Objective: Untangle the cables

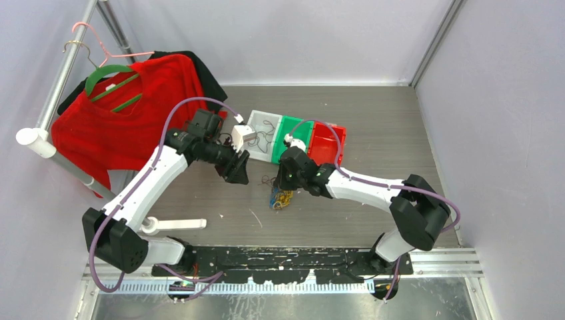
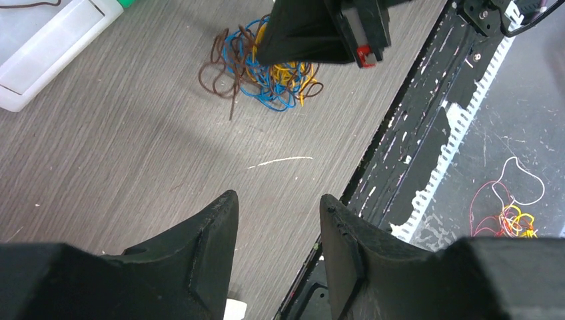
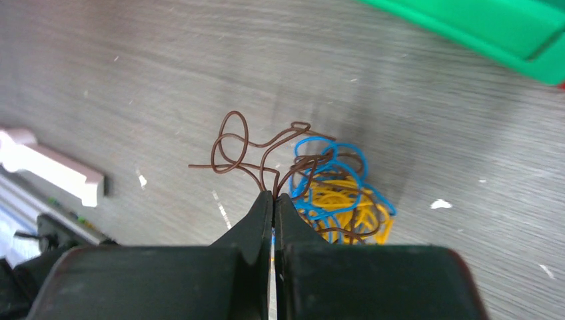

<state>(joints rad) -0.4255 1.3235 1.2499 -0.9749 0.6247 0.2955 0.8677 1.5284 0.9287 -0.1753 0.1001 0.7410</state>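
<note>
Brown, blue and yellow cables [image 1: 281, 197] lie in one tangled heap on the grey wood-grain table [image 1: 373, 127], near its middle and just in front of a row of three bins: white [image 1: 266, 115], green [image 1: 288, 127] and red [image 1: 330, 143]. The right gripper [image 3: 274, 197] sits directly over the heap with its fingers pressed tight together, pinching a strand of the brown cable [image 3: 263, 150]. That strand rises from the fingertips in a few loose loops and one free end, and the blue and yellow coils stay bunched low beside it, against the table. From above, the right gripper [image 1: 288, 185] covers the upper edge of the heap. The left gripper [image 2: 276, 200] hangs to the left of the heap, well apart from it. Its fingers [image 2: 213, 233] are partly open over bare table and hold nothing. In the left wrist view the heap [image 2: 266, 70] lies ahead of those fingers, partly hidden under the right gripper [image 2: 320, 33], with a corner of the white bin [image 2: 53, 47] at the upper left. A white bar-shaped part [image 1: 174, 225] rests on the table near the left arm's base. A red shirt [image 1: 113, 127] on a green hanger [image 1: 110, 77] hangs from a rail at the far left.
</note>
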